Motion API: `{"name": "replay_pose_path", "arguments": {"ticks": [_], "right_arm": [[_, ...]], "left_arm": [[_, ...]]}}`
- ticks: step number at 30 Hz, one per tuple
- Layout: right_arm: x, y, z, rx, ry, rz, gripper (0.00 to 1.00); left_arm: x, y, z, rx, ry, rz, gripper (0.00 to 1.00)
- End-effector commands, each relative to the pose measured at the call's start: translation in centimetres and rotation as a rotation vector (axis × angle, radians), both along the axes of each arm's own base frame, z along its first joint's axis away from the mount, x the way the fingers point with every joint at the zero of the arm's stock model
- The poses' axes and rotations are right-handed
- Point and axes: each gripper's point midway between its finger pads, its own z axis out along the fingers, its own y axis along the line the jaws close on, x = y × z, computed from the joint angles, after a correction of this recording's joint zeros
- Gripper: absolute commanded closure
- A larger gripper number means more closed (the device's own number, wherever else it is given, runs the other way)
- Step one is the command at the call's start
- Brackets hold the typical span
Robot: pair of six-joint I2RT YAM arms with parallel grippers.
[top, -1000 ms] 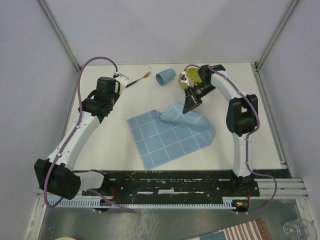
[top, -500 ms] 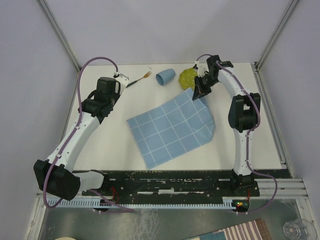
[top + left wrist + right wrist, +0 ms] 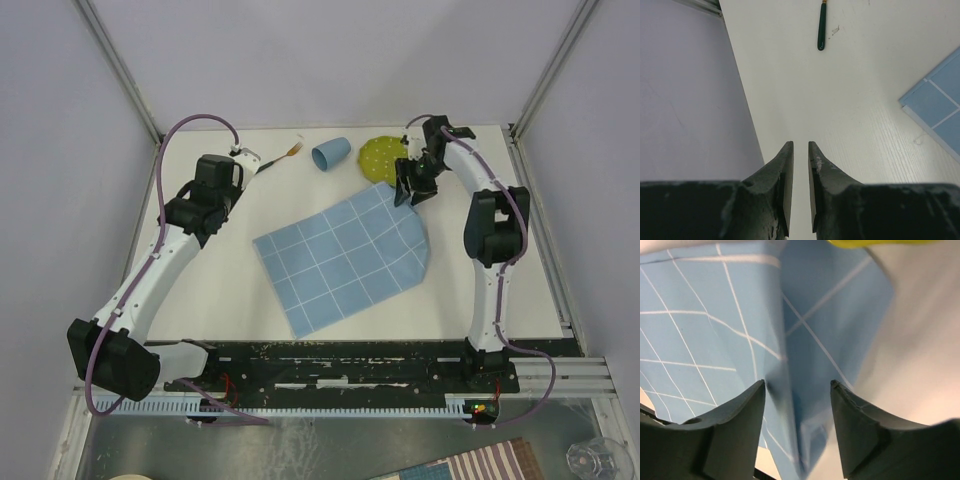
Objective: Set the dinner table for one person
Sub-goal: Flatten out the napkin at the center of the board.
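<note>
The light-blue cloth [image 3: 340, 255] with a white grid lies spread nearly flat in the middle of the dinner table [image 3: 470, 285]. My right gripper [image 3: 408, 192] hangs over the cloth's far right corner. In the right wrist view this gripper [image 3: 797, 385] is open, and a raised fold of the cloth [image 3: 805, 355] stands between the fingers without touching them. My left gripper [image 3: 800, 145] hovers over bare table near the left edge, its jaws a narrow gap apart with nothing between them. The fork's dark green handle [image 3: 821, 30] lies ahead of it.
A yellow-green plate [image 3: 384, 155] sits at the back, just beyond the cloth's far corner. A blue cup [image 3: 330, 154] lies on its side left of the plate. A fork [image 3: 278, 160] lies further left. Grey walls close the table's left, back and right.
My right gripper carried the folded-over cloth corner back and to the right, laying the cloth out flat, then opened and let it go. The left arm has not moved.
</note>
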Motion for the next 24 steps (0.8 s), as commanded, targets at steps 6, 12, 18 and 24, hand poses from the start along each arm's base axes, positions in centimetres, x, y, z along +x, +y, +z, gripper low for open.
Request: {"name": "replay_pose_path", "arguments": {"ticks": [6, 12, 18, 24], "right_arm": [[-3.5, -5.4, 5.5, 0.091, -0.006, 0.010, 0.34], [-6.2, -4.1, 3.8, 0.267, 0.080, 0.082, 0.33], [-8.9, -1.9, 3.6, 0.456, 0.133, 0.154, 0.29], [-10.0, -2.0, 1.9, 0.465, 0.150, 0.208, 0.28]], "left_arm": [[0.8, -1.1, 1.9, -0.082, -0.080, 0.012, 0.75], [0.8, -2.3, 1.7, -0.112, -0.065, -0.029, 0.76], [0.7, -3.8, 1.3, -0.118, -0.047, -0.093, 0.76], [1.3, -4.8, 1.7, -0.113, -0.065, -0.116, 0.76]]}}
